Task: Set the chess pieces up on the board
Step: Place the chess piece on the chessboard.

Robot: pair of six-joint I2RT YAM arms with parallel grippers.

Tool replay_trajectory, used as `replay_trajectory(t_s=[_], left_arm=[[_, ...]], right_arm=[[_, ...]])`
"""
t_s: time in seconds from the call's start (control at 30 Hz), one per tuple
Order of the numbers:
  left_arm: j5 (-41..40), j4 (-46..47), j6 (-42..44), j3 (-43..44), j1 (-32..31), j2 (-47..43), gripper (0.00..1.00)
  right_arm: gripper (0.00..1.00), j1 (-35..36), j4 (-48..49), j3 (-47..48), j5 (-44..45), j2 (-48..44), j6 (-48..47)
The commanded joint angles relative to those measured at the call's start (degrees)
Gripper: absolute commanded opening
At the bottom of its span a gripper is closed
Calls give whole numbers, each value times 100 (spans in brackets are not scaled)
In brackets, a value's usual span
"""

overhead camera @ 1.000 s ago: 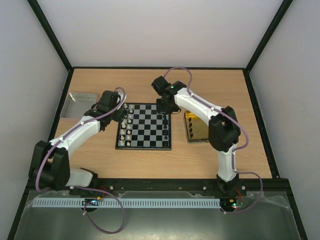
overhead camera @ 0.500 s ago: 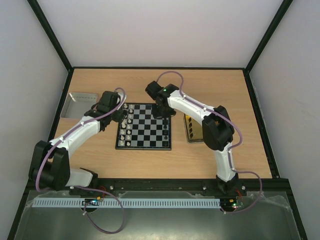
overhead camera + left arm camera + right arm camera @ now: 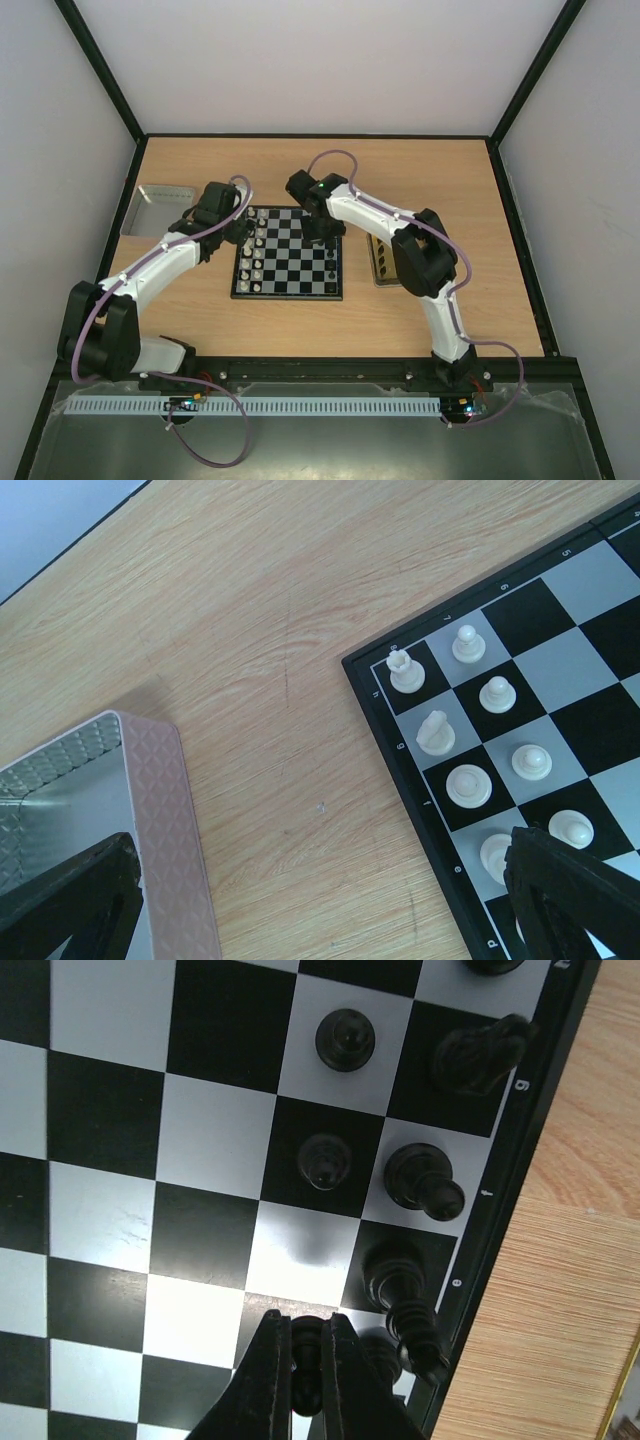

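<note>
The checkered board point(image 3: 290, 262) lies mid-table. White chess pieces point(image 3: 256, 250) stand along its left side and black pieces point(image 3: 331, 258) along its right side. My right gripper point(image 3: 307, 1348) is shut on a small black pawn point(image 3: 308, 1338) and holds it just above the board's squares, next to the standing black pieces point(image 3: 424, 1181) by the board's edge. In the top view it point(image 3: 322, 226) hovers over the board's far right part. My left gripper point(image 3: 320, 915) is open and empty above bare table beside the board's left edge, near the white pieces point(image 3: 436, 732).
A silver metal tray point(image 3: 158, 208) sits at the far left, with its rim close to my left finger in the wrist view point(image 3: 160, 810). A yellow-tinted tray point(image 3: 384, 262) lies right of the board, partly under my right arm. Black frame walls enclose the table.
My right arm has swung left from the yellow tray side and its gripper now sits lower over the board's right columns. The left arm has not moved.
</note>
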Motion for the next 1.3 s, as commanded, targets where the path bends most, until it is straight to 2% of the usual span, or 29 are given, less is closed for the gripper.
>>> replay_trajectory(t_s=[0.0,1.27], left_arm=[[-12,61,52,-67,-17,44,99],[4,89,71,-150,-23,4,99]], right_arm=[[2,50,-186,184,84,176,-11],[4,50,-114,454,179,582,-3]])
